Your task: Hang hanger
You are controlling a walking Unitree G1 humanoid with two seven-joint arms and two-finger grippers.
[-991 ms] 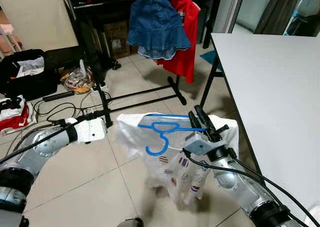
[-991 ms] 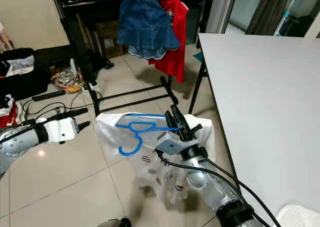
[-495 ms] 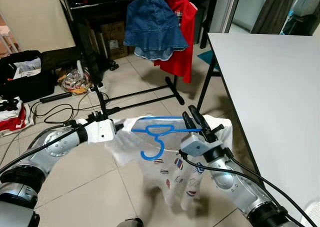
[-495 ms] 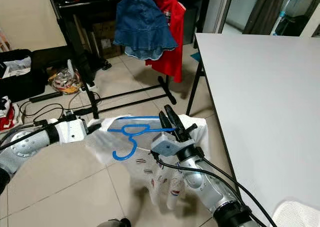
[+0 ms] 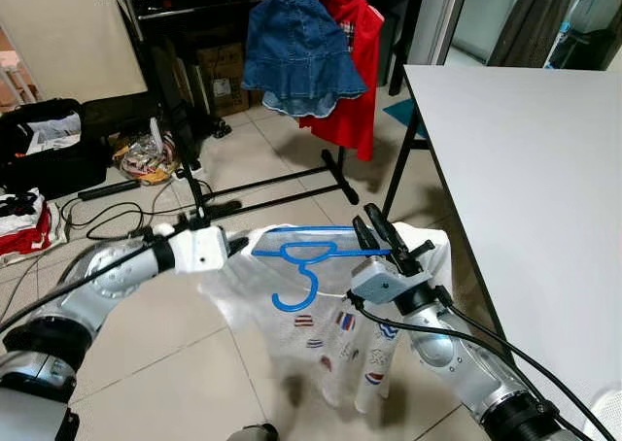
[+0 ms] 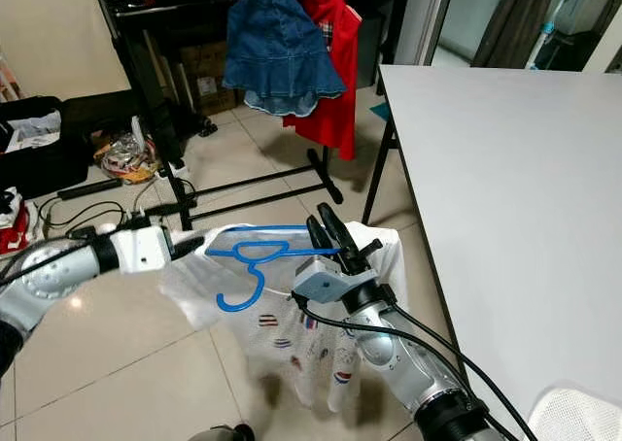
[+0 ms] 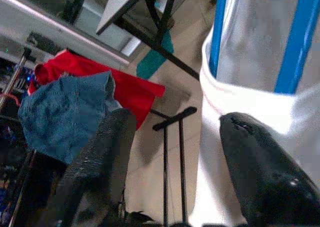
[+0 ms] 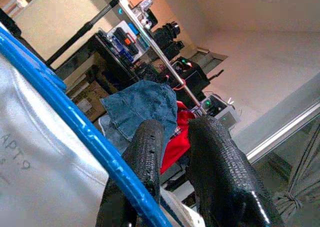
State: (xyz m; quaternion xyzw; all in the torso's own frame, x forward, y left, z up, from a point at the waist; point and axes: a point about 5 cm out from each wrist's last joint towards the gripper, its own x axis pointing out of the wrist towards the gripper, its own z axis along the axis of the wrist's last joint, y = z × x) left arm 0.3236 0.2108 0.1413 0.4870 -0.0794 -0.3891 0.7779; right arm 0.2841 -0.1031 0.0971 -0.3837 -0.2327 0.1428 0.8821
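Observation:
A blue hanger (image 5: 313, 254) carries a white shirt (image 5: 330, 339) with small printed patches, held above the tiled floor. My right gripper (image 5: 364, 216) is shut on the hanger's bar at its right end; the blue bar (image 8: 75, 122) crosses its fingers in the right wrist view. My left gripper (image 5: 233, 239) is at the shirt's left shoulder, open. In the left wrist view the white cloth (image 7: 250, 102) and the hanger (image 7: 218, 32) lie just beyond its spread fingers. The black clothes rack (image 5: 272, 184) stands farther ahead.
A denim skirt (image 5: 301, 43) and a red garment (image 5: 362, 82) hang on the rack. A white table (image 5: 525, 169) runs along my right. A black bag (image 5: 53, 145), clothes and cables (image 5: 107, 218) lie on the floor to the left.
My left gripper has moved right, up to the shirt's left shoulder. The hanger has risen slightly and the shirt hangs longer beneath it.

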